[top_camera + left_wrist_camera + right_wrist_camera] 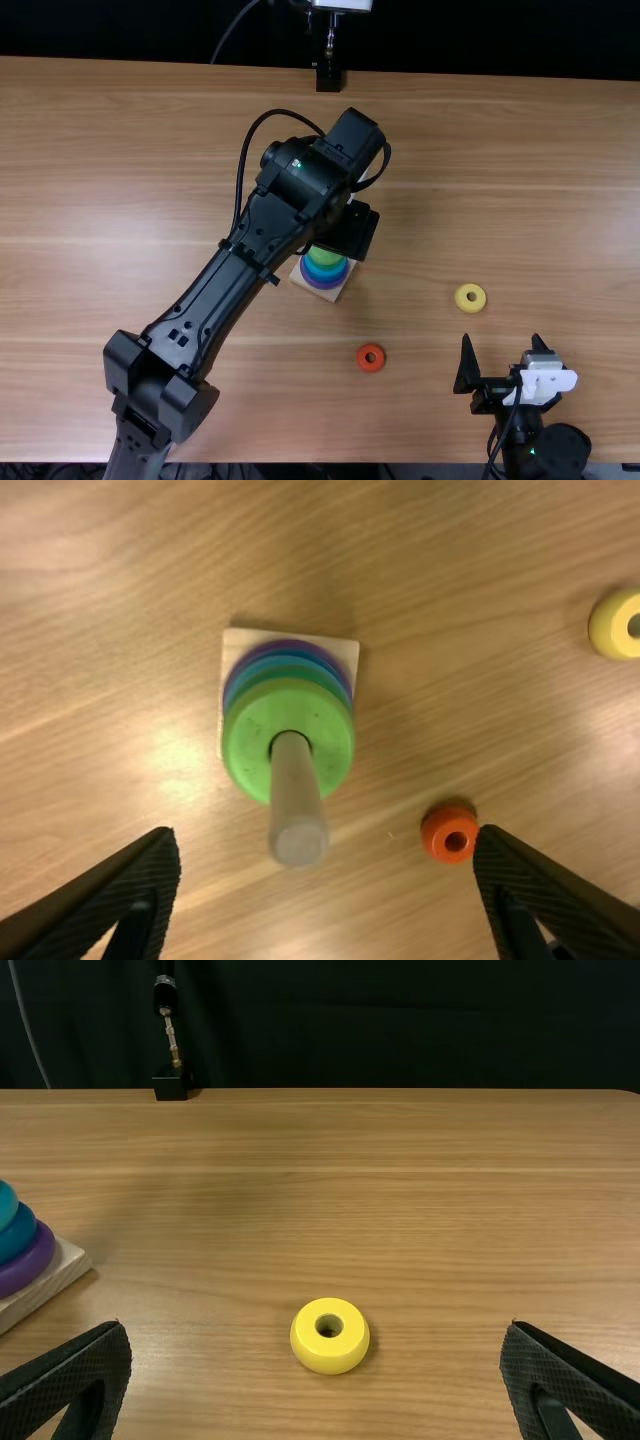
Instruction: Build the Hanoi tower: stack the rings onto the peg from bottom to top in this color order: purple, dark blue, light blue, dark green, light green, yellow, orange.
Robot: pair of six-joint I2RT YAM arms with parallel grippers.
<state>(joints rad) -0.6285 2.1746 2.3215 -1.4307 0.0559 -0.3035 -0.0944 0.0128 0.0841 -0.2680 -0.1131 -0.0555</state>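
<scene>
The left arm [210, 290] is slanting from the near left up to the middle, a black cable [244, 165] looping beside its wrist. Its gripper [350, 230] is pointing downward there, the two fingers [135, 885] standing wide apart. The right arm [560, 452] is sitting folded back at the near right. Its gripper [502, 343] is facing the far side, its fingers [95, 1365] also standing well apart.
</scene>
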